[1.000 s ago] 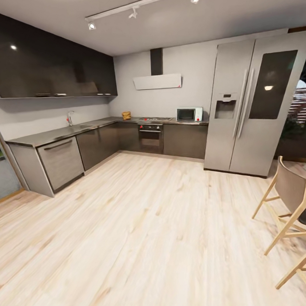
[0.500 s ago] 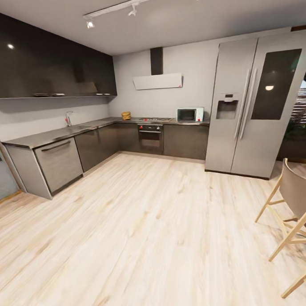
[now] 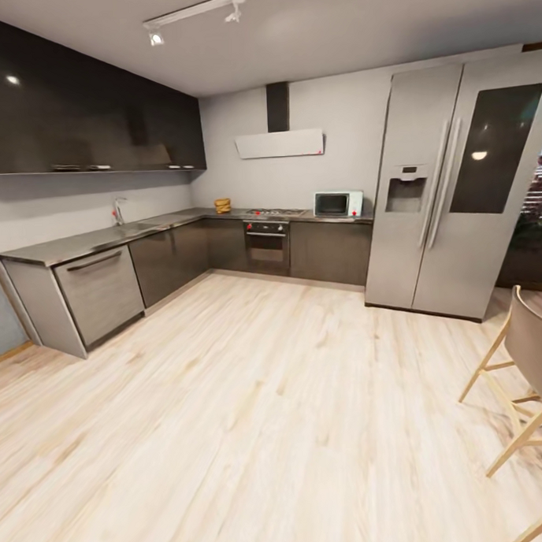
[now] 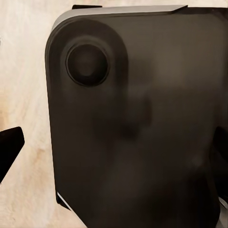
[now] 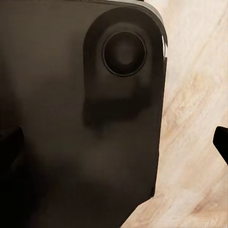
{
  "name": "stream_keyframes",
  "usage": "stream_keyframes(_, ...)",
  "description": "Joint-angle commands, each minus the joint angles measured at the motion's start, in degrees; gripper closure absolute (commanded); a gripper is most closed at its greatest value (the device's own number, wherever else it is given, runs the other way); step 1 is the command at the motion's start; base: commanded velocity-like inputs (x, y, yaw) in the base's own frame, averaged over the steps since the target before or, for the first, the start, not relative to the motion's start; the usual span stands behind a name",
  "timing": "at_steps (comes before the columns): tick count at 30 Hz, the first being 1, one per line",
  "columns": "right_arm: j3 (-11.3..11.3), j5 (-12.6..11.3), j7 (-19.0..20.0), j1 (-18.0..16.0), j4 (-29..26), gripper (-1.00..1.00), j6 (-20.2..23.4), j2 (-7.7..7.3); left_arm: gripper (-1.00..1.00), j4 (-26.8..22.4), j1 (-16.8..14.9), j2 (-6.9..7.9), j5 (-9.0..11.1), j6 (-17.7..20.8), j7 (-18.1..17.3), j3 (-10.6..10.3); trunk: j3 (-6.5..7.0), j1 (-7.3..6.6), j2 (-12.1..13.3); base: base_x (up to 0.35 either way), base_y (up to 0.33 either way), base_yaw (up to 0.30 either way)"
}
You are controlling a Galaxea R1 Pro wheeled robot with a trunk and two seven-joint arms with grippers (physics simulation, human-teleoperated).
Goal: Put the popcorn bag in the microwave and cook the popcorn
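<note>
I look at the kitchen from far across the wooden floor [image 3: 253, 414].

The popcorn bag [image 3: 222, 204] stands on the bench [image 3: 104, 239] near its inner corner, left of the hob [image 3: 275, 212]; the microwave [image 3: 337, 203] sits at the bench's right end, beside the fridge [image 3: 449, 192]. For both my pincers, I cannot tell if released or clenched.

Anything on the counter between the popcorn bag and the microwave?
The gas hob lies flat in the countertop between the popcorn bag and the microwave. Nothing visible stands upright between them.
</note>
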Motion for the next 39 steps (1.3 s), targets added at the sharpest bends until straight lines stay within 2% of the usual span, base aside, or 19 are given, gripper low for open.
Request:
stream_keyframes(1, 0.07, 0.04, -0.07, -0.01, 0.0, -1.0, -0.14, 0.01, -1.0, -0.01, -0.01, -0.01, 0.09, -0.06, -0.02, 0.05, -0.05, 0.02, -0.02, 0.185, 0.0, 0.0)
stream_keyframes(39, 0.02, -0.32, -0.07, -0.01, 0.01, -1.0, -0.1, 0.01, -1.0, -0.09, -0.01, -0.09, 0.14, -0.08, 0.02, 0.05, -0.05, 0.02, -0.02, 0.216, 0.0, 0.0)
